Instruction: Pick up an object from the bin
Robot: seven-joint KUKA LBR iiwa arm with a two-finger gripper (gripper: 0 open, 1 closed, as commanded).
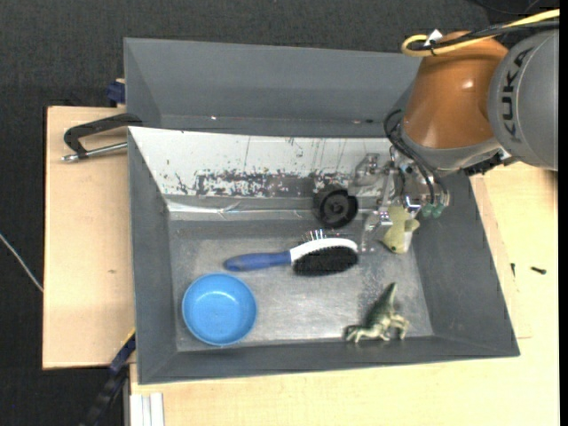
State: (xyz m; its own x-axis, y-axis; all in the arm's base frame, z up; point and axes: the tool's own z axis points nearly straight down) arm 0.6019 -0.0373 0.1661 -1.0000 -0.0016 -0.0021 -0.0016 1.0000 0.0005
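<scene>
My gripper (pixel 390 224) hangs over the bin's right side, close to the back wall. It is shut on a small pale yellow object (pixel 398 232) that sits between its fingers. Just left of it a black round wheel-like part (pixel 336 206) rests against the back wall. A brush with a blue handle and a black and white bristle head (pixel 324 257) lies on the floor, below and left of the gripper. A green toy dinosaur (pixel 380 321) lies near the front right corner.
A blue bowl (pixel 218 309) stands in the front left corner. The arm with its orange cover comes in over the bin's back right corner. Bare floor lies between the bowl and the dinosaur.
</scene>
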